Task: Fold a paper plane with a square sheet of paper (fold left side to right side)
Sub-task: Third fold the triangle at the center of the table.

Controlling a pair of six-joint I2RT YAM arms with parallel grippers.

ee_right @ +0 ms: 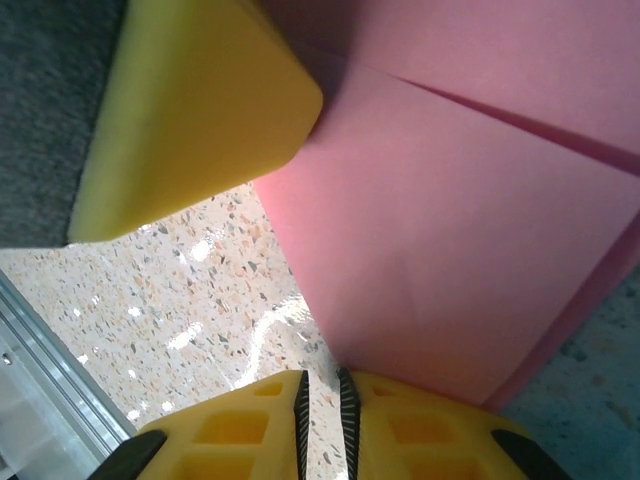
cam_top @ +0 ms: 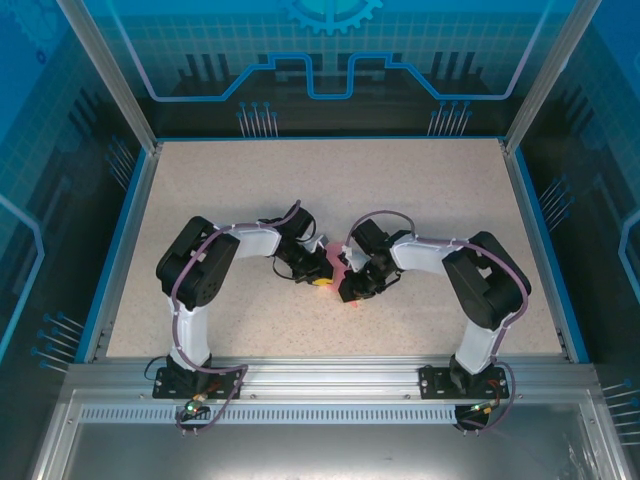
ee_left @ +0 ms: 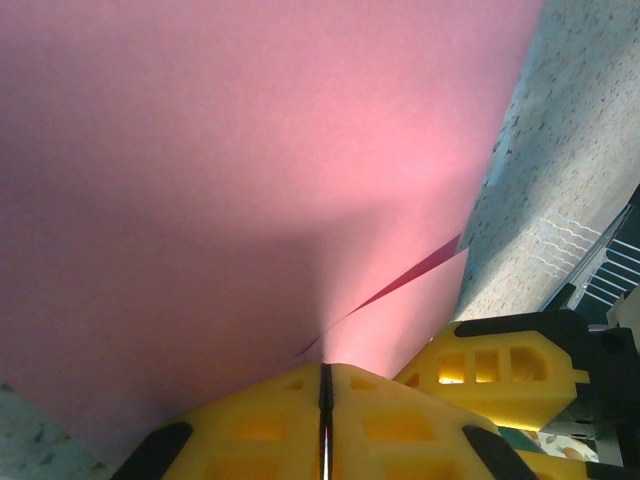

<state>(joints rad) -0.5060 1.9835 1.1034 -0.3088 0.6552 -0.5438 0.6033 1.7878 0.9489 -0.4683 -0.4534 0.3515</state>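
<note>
**A:** Where is the paper, and which arm is nearer to it?

**B:** Seen from above, the pink paper [cam_top: 336, 262] lies at the middle of the speckled table [cam_top: 420, 190]. Only a small patch of it shows between the two gripper heads. The left gripper [cam_top: 320, 278] meets it from 8 o'clock and the right gripper [cam_top: 352, 288] from 5 o'clock. Both are touching it or just beside it.

**A:** How do the jaws stand?

**B:** In the left wrist view, the left gripper's yellow fingers are pressed together. The sheet's near edge runs into the seam between them, so it seems pinched there. From that pinch the paper fans out toward 12 o'clock, and a folded layer's edge slants toward 2 o'clock. In the right wrist view, the right gripper's fingers are nearly together, with a thin slit that shows the table. The paper's corner meets one fingertip and spreads toward 1 o'clock. I cannot tell whether any paper is gripped.

**A:** What does the next move turn on?

**B:** Probably this: the left arm has the flap, with the sheet lying beyond its tips, and the right gripper sits at the sheet's edge, placed to steady it
</note>
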